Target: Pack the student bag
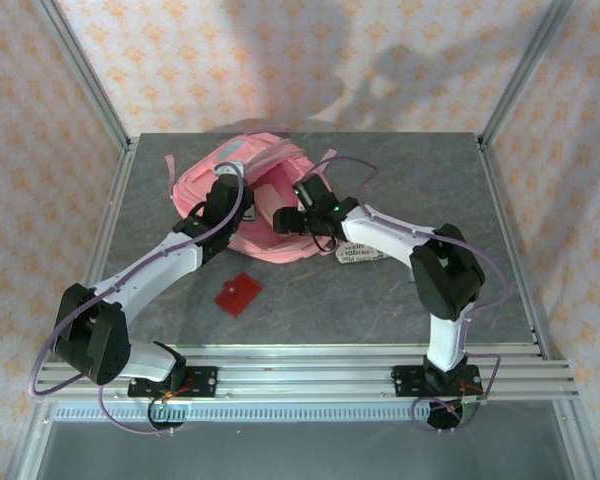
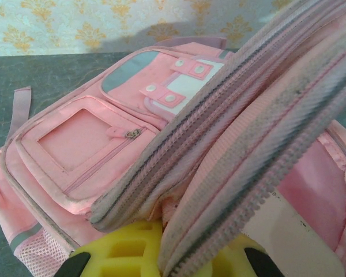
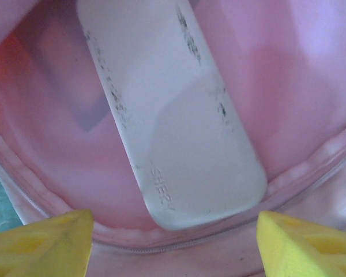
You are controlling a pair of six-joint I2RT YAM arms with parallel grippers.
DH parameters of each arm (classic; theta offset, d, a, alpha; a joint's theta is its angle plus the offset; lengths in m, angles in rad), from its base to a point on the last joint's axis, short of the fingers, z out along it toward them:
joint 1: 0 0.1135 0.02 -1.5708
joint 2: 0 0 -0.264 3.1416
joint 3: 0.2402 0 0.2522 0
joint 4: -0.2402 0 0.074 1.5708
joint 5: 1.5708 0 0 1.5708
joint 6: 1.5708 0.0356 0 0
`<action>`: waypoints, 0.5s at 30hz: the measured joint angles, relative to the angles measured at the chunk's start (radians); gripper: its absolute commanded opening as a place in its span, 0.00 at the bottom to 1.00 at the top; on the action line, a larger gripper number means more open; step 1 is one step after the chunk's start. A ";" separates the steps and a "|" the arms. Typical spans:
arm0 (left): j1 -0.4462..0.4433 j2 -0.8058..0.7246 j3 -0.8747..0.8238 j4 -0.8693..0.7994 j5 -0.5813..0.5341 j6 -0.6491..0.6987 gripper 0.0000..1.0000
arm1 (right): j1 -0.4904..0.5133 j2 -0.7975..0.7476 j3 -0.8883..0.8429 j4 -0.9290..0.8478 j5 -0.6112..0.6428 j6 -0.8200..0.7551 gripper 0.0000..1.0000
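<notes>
At the twelve-o'clock half of the grey table (image 1: 380, 180), the student bag (image 1: 202, 185) lay flat, its open compartment on the three-o'clock side. The left arm (image 1: 150, 270) rose from its base at seven o'clock, folded at the elbow and stretched toward one o'clock, placing the left gripper (image 1: 223, 192) on the raised flap's edge. The right arm (image 1: 445, 275) stood up from five o'clock, bent sharply at the elbow and ran toward ten o'clock, with the right gripper (image 1: 290, 212) at the bag's opening. A red square piece (image 1: 238, 293) lay at six o'clock of the bag, apart from it. A white printed packet (image 1: 358, 256) lay at four o'clock, partly under the right forearm.

The overhead view gave both arm poses but did not resolve the jaws. In the left wrist view, the yellow fingers (image 2: 124, 248) were clamped on the bag's grey zip edge (image 2: 230, 144), the flap raised, with the white patch (image 2: 190, 86) beyond at twelve o'clock. The right wrist view looked into the pink interior, where a white flat case (image 3: 179, 127) lay slantwise. The right gripper's yellow fingertips (image 3: 43, 245) stood wide apart at seven and five o'clock, with nothing between them.
</notes>
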 measured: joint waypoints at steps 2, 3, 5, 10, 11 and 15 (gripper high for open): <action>0.000 -0.005 -0.008 0.003 0.004 -0.005 0.00 | 0.000 0.000 -0.021 0.016 -0.018 0.057 0.72; 0.000 -0.006 -0.011 0.003 0.009 -0.008 0.00 | 0.000 0.000 -0.026 0.022 -0.027 0.081 0.71; 0.000 -0.008 -0.013 0.003 0.018 -0.013 0.00 | 0.000 0.005 -0.027 0.037 -0.044 0.125 0.71; 0.000 -0.008 -0.014 0.003 0.022 -0.014 0.00 | 0.000 0.048 -0.023 0.076 -0.083 0.196 0.67; 0.000 -0.008 -0.014 0.003 0.022 -0.014 0.00 | -0.002 0.061 -0.019 0.077 -0.088 0.208 0.67; -0.001 -0.008 -0.014 0.003 0.023 -0.015 0.00 | -0.003 0.079 0.002 0.079 -0.095 0.240 0.67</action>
